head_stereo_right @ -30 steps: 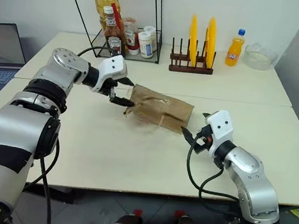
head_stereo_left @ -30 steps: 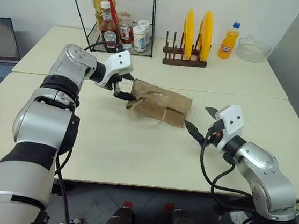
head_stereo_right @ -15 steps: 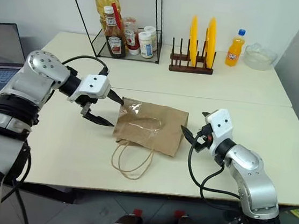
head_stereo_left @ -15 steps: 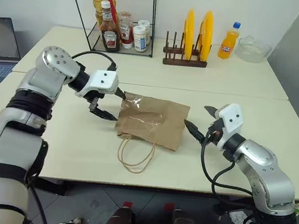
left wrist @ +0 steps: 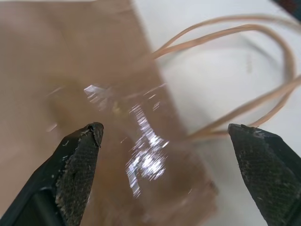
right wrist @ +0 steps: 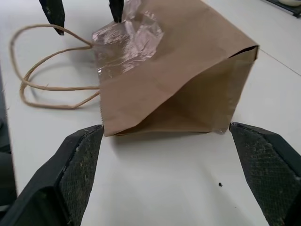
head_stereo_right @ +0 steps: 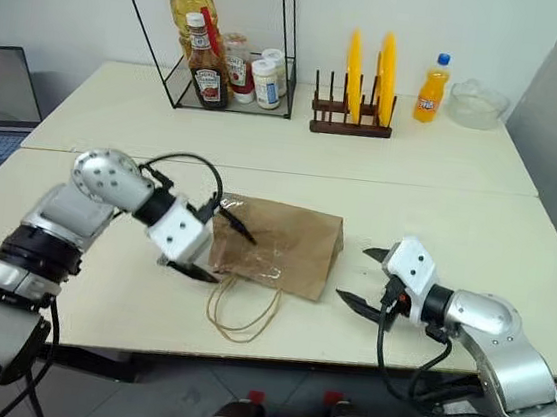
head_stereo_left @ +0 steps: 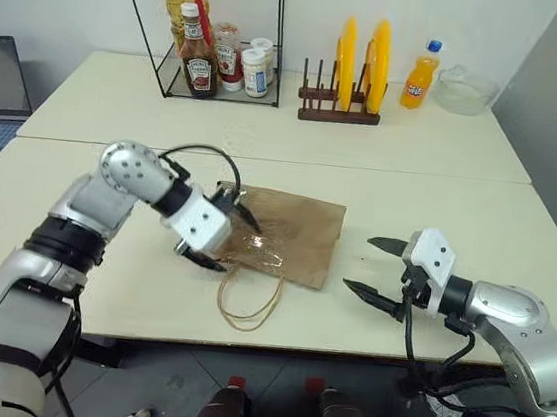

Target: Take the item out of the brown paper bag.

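Left arm (head_stereo_left: 108, 199) bent in from nine o'clock, wrist turned down and inward, left gripper (head_stereo_left: 224, 230) spread wide with one black finger toward twelve o'clock and the other toward six. Right arm (head_stereo_left: 517, 326) reaching in low from four o'clock, forearm near level, right gripper (head_stereo_left: 376, 270) pointing toward nine o'clock, fingers fully apart, holding nothing.

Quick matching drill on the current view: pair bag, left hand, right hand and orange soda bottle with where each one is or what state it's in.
Things:
1. bag
2. left hand
3. right hand
4. orange soda bottle

Places or states:
A. open, off the bag's right side, touching nothing
B. upright at the table's far edge
C. lying flat, handles toward the robot
D. open, at the bag's left end over a shiny clear patch

Pairs: 1-C, 2-D, 3-A, 4-B
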Motion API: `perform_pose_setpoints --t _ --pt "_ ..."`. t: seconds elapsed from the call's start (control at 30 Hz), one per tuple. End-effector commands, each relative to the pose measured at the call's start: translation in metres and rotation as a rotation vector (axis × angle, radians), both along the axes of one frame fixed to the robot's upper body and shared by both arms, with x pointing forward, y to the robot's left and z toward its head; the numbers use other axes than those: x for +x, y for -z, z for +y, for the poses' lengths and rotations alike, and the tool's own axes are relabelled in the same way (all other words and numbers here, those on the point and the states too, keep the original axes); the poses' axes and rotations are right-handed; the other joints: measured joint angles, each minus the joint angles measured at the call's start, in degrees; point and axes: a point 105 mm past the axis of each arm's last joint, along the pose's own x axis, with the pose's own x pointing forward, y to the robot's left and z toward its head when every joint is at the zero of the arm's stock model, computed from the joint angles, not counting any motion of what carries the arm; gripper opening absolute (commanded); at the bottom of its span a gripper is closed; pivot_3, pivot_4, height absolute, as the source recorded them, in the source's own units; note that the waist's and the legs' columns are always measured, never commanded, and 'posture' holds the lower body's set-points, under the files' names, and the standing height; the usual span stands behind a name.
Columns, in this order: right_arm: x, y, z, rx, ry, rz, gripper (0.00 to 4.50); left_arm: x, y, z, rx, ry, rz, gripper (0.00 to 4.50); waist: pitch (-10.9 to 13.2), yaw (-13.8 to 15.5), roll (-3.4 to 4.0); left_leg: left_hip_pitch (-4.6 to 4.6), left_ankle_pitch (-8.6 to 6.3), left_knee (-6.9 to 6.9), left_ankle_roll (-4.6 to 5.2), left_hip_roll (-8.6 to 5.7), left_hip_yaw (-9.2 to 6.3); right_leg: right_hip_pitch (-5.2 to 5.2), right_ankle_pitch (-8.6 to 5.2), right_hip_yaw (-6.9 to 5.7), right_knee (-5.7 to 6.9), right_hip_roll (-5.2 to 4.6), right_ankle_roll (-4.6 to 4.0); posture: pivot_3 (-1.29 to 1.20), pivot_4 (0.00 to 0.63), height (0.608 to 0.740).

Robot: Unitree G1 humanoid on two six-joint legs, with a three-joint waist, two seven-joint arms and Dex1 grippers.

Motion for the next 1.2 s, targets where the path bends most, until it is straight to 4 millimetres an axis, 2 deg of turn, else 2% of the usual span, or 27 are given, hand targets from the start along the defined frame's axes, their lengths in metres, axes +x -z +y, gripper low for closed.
perform_pose_setpoints --t 0.03,0.13,0.2,0.27,0.37,0.43,0.57,0.7,0.73,0.97,1.1,1.2 --pt "-0.003 -0.004 0.001 -0.006 -0.031 -0.038 4.49 -0.006 0.010 -0.010 -0.018 0.042 0.002 4.50 0.0 0.0 0.00 0.00 0.00 0.01 0.00 -0.01 0.00 0.01 0.00 0.00 0.00 0.00 0.00 0.00 0.150 0.740" --pt "-0.003 -0.003 0.000 -0.013 -0.030 -0.040 4.49 -0.004 0.018 -0.019 -0.055 0.040 -0.004 4.50 0.0 0.3 -0.01 -0.02 0.00 0.05 0.00 -0.07 0.01 0.04 0.00 0.01 -0.02 -0.03 0.00 0.00 0.150 0.740" --pt "-0.005 -0.003 0.000 -0.021 -0.036 -0.048 4.49 0.001 0.013 -0.035 -0.188 -0.037 0.051 4.50 0.0 0.6 -0.01 -0.03 0.00 0.05 0.01 -0.08 0.00 0.04 0.00 0.00 -0.03 -0.04 0.00 0.00 0.150 0.740" --pt "-0.007 0.000 0.003 -0.046 -0.058 -0.066 4.50 0.004 0.006 -0.047 -0.296 -0.118 0.138 4.12 0.0 0.7 -0.01 -0.02 0.00 0.06 0.01 -0.08 -0.01 0.06 0.00 0.00 -0.02 -0.04 0.00 0.00 0.150 0.740" --pt "-0.015 0.016 0.007 -0.131 -0.125 -0.078 4.50 0.003 -0.011 -0.056 -0.399 -0.207 0.282 3.33 0.0 0.6 -0.01 -0.02 0.00 0.06 0.02 -0.07 0.00 0.05 0.00 0.00 -0.01 -0.03 0.01 0.00 0.150 0.740" --pt "-0.019 0.023 0.011 -0.171 -0.179 -0.093 4.50 0.002 -0.025 -0.059 -0.461 -0.260 0.374 2.65 0.0 0.3 -0.01 -0.02 0.00 0.05 0.01 -0.04 0.00 0.03 0.00 -0.01 0.00 -0.01 0.01 0.00 0.150 0.740" --pt "-0.022 0.033 0.017 -0.239 -0.273 -0.141 4.50 0.002 -0.036 -0.061 -0.514 -0.323 0.452 1.44 0.0 0.0 -0.01 0.02 0.01 0.04 0.01 -0.03 0.01 0.05 -0.01 -0.01 0.00 -0.01 0.02 0.00 0.150 0.740" --pt "-0.026 0.040 0.035 -0.318 -0.434 -0.288 4.50 0.013 -0.053 -0.065 -0.617 -0.416 0.525 0.18 0.0 0.0 -0.01 0.02 0.01 0.04 0.00 -0.04 -0.01 0.05 -0.01 -0.02 -0.01 -0.01 0.02 0.00 0.150 0.740" --pt "-0.027 0.039 0.039 -0.322 -0.461 -0.326 4.50 0.016 -0.054 -0.065 -0.632 -0.435 0.529 0.02 0.0 0.0 -0.02 0.01 0.01 0.05 0.00 -0.03 -0.02 0.05 -0.01 -0.03 -0.01 -0.01 0.02 0.00 0.150 0.740" --pt "-0.022 0.036 0.064 -0.367 -0.618 -0.779 4.50 0.044 -0.048 -0.069 -0.702 -0.606 0.526 0.02 0.0 0.2 -0.02 0.04 0.14 0.06 -0.23 -0.06 0.02 0.05 0.00 0.00 -0.03 -0.02 0.01 0.00 0.150 0.740" --pt "-0.012 0.043 0.077 -0.367 -0.652 -0.877 4.50 0.054 -0.049 -0.070 -0.738 -0.647 0.534 0.02 0.0 0.2 -0.03 0.04 0.15 0.04 -0.26 -0.08 0.04 0.02 0.00 0.01 -0.02 -0.01 0.00 0.00 0.150 0.740" --pt "-0.012 0.047 0.091 -0.350 -0.702 -0.927 4.50 0.059 -0.053 -0.070 -0.767 -0.671 0.549 0.02 0.0 0.2 -0.03 0.04 0.16 0.02 -0.27 -0.07 0.02 0.00 0.00 0.02 -0.01 -0.01 -0.01 0.00 0.150 0.740"
